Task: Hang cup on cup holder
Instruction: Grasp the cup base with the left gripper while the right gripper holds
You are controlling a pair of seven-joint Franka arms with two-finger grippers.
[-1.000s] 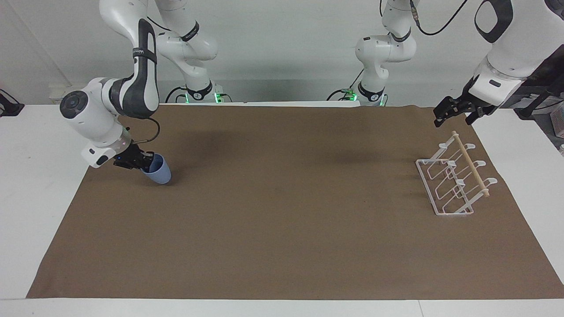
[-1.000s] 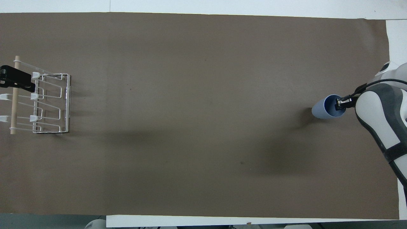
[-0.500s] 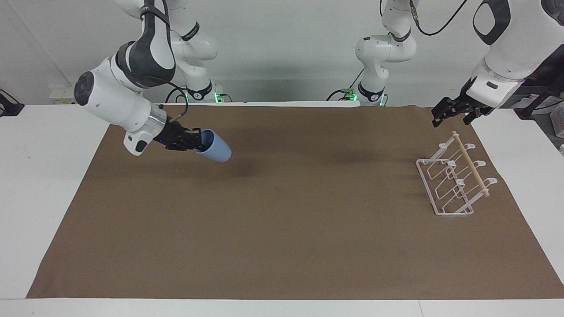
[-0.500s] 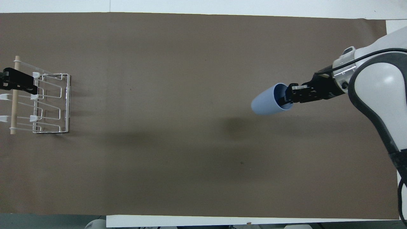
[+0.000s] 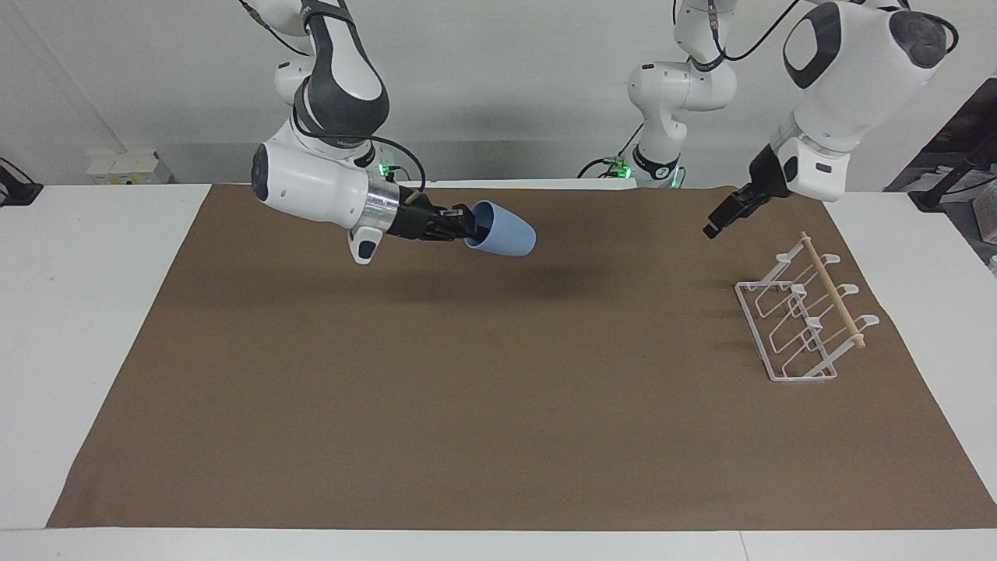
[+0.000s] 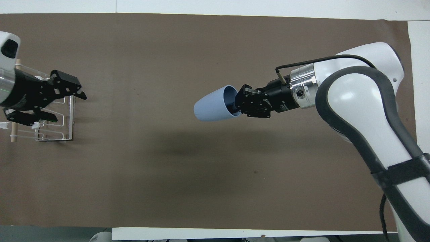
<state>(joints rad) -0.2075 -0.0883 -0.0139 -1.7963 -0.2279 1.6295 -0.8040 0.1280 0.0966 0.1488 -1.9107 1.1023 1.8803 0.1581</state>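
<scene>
- On the white table (image 5: 93,327) lies a brown mat (image 5: 498,389), covering most of the top; everything else here is placed against the cup holder.
- Right arm (image 5: 327,156) comes in from its own end of the table, well apart from the cup holder, forearm about level & aimed toward the holder's end.
- Left arm (image 5: 841,70) is raised near the cup holder, wrist angled down toward the mat.
- Cup holder (image 5: 802,319) stands on the mat toward the left arm's end: white wire rack w/ rectangular base, slanted looped prongs, light wooden dowel (image 5: 832,290) along its top. No cup on it.
- Right gripper (image 5: 466,226) is in the air over the mat's middle stretch, well apart from the cup holder. It's closed on the cup's rim, one finger inside the mouth & one outside.
- Left gripper (image 6: 63,106) hangs in the air just beside the cup holder, on the side toward the mat's middle; overhead view puts it over the rack's base edge, facing view shows it clear above, not touching. Fingers spread apart, nothing between them.
- Cup (image 5: 502,231), light blue, is held off the mat on its side, mouth toward the right gripper, closed base pointing toward the cup holder's end; well apart from the holder.
</scene>
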